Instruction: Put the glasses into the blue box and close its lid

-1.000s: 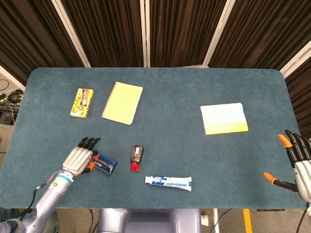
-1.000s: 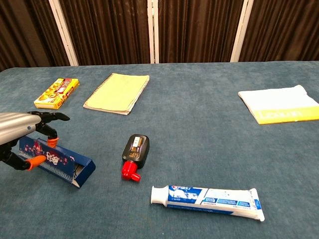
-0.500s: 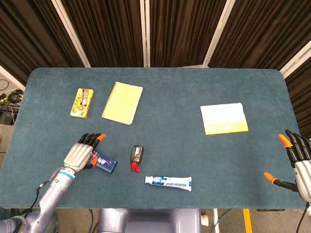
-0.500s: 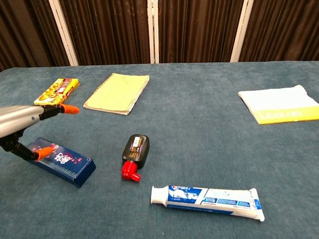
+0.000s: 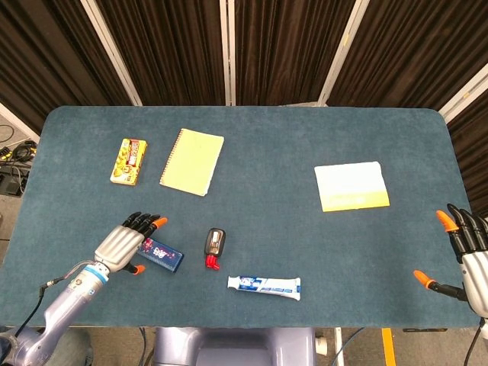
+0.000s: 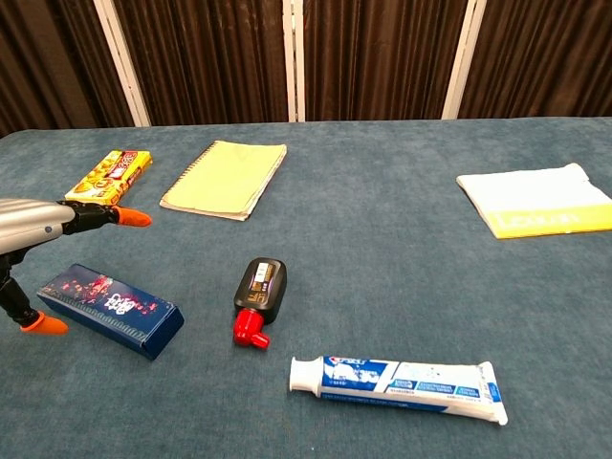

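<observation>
Head view: closed blue box [image 5: 161, 255] beside open empty left hand [image 5: 120, 245]; right hand [image 5: 467, 252] open at table edge [image 5: 427, 324].

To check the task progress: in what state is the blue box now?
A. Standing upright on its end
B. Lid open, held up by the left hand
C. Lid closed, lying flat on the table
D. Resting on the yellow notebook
C: the blue box lies flat with its lid shut, and the left hand is open above its end.

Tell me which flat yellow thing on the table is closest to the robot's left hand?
The small yellow snack box with red print. It lies nearest the left hand, while the yellow spiral notebook sits further right and the yellow-and-white folded cloth lies far across.
</observation>
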Available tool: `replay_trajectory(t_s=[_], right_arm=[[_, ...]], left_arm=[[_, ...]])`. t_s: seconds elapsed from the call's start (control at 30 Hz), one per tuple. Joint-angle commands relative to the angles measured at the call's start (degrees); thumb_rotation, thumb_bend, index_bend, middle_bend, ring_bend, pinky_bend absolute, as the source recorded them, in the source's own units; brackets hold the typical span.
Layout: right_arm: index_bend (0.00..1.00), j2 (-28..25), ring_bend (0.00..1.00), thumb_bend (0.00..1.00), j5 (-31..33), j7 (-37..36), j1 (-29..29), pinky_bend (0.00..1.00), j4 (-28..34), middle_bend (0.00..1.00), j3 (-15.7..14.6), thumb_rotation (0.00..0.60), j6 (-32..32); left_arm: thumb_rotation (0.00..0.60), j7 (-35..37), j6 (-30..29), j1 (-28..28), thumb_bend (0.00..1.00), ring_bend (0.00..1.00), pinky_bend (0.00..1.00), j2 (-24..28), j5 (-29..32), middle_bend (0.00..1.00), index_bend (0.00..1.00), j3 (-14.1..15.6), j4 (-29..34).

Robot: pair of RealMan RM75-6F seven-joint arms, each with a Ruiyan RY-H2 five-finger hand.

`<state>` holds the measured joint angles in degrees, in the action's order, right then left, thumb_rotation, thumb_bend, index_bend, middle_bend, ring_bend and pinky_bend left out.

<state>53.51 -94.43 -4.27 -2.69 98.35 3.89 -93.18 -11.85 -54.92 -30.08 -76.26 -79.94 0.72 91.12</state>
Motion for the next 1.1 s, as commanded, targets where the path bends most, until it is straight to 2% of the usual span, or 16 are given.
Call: replay_trajectory(t_s=[0.03, 0.1, 0.27, 0.37, 0.43, 0.67, 0.87, 1.1], right_arm=[[0.00, 0.0, 0.00, 0.00, 0.0, 0.1, 0.0, 0.00, 0.0, 0.00, 0.0, 0.600, 0.0], [0.00, 0.0, 0.00, 0.00, 0.1, 0.1, 0.0, 0.00, 0.0, 0.00, 0.0, 0.600, 0.0], [0.00, 0.0, 0.00, 0.00, 0.6, -0.3, -0.1, 0.00, -0.2, 0.00, 0.2, 0.600, 0.3], [0.00, 0.0, 0.00, 0.00, 0.7, -0.4, -0.1, 0.00, -0.3, 0.00, 0.2, 0.600, 0.4], [0.00, -0.1, 0.00, 0.00, 0.6, -0.4, -0.2, 0.00, -0.3, 0.00, 0.2, 0.600, 0.4], [0.00, 0.0, 0.00, 0.00, 0.4, -0.4, -0.1, 0.00, -0.3, 0.00, 0.1, 0.600, 0.4], [0.00, 0.1, 0.00, 0.00, 0.4, -0.2, -0.2, 0.00, -0.3, 0.00, 0.1, 0.600, 0.5], [0.00, 0.0, 0.00, 0.00, 0.5, -0.3, -0.2, 0.00, -0.4, 0.00, 0.2, 0.600, 0.4]], left_arm=[[0.600, 0.5, -0.2, -0.4, 0.00, 0.00, 0.00, -2.1, -0.6, 0.00, 0.05, 0.0, -2.4], [0.600, 0.6, 0.1, -0.6, 0.00, 0.00, 0.01, -3.2, -0.4, 0.00, 0.07, -0.1, -3.5], [0.600, 0.1, 1.2, -1.3, 0.00, 0.00, 0.10, -5.1, 0.5, 0.01, 0.13, -0.5, -6.0], [0.600, -0.6, 1.6, -1.4, 0.00, 0.02, 0.16, -5.2, 1.3, 0.06, 0.21, -0.6, -6.0], [0.600, -0.7, 1.9, -1.5, 0.03, 0.06, 0.18, -5.2, 1.9, 0.11, 0.28, -0.6, -5.8], [0.600, -1.7, 2.6, -1.7, 0.14, 0.09, 0.23, -5.4, 3.3, 0.15, 0.33, -0.6, -5.7], [0.600, -3.2, 2.3, -1.6, 0.29, 0.17, 0.28, -6.1, 4.7, 0.24, 0.43, -0.8, -6.0], [0.600, -4.0, 2.3, -1.6, 0.29, 0.18, 0.29, -6.5, 5.6, 0.27, 0.46, -0.8, -6.1]])
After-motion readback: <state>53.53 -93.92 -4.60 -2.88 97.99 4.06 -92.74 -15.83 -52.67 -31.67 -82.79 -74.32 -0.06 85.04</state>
